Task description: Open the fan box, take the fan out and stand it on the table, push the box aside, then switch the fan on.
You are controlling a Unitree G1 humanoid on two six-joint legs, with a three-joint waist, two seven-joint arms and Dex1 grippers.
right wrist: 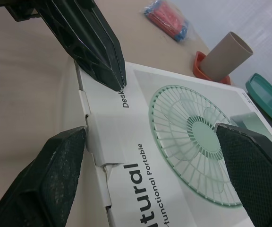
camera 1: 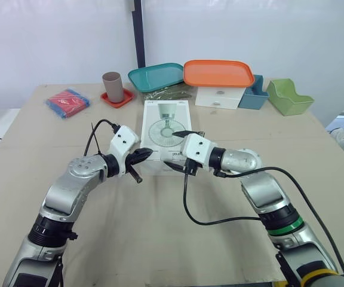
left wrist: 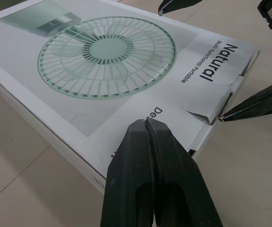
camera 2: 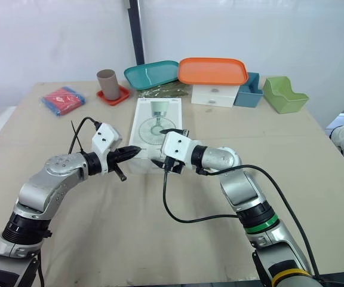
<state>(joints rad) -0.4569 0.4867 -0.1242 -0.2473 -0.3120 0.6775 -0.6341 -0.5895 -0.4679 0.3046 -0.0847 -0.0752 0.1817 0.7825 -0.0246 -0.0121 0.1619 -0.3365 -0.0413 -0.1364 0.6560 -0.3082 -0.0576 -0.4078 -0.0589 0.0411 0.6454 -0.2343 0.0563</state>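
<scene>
Your left gripper (camera 1: 148, 153): fingers pressed shut, empty, tips resting on the near end of the fan box (camera 1: 166, 119) top. Your right gripper (camera 1: 181, 149): spread wide, holding nothing, one finger above the box top, the other at the near-end flap. Fan box: flat, mid-table (camera 1: 40, 137), flap tucked in. Behind it you have: red packet (camera 1: 68, 102), cup (camera 1: 113, 87), teal tray (camera 1: 157, 76), orange tray (camera 1: 218, 73), green bin (camera 1: 288, 97).

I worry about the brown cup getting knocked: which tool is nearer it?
Left. The left tool sits on the near-left edge of the fan box, the brown cup beyond it; the right tool straddles the box's near end, farther right.
</scene>
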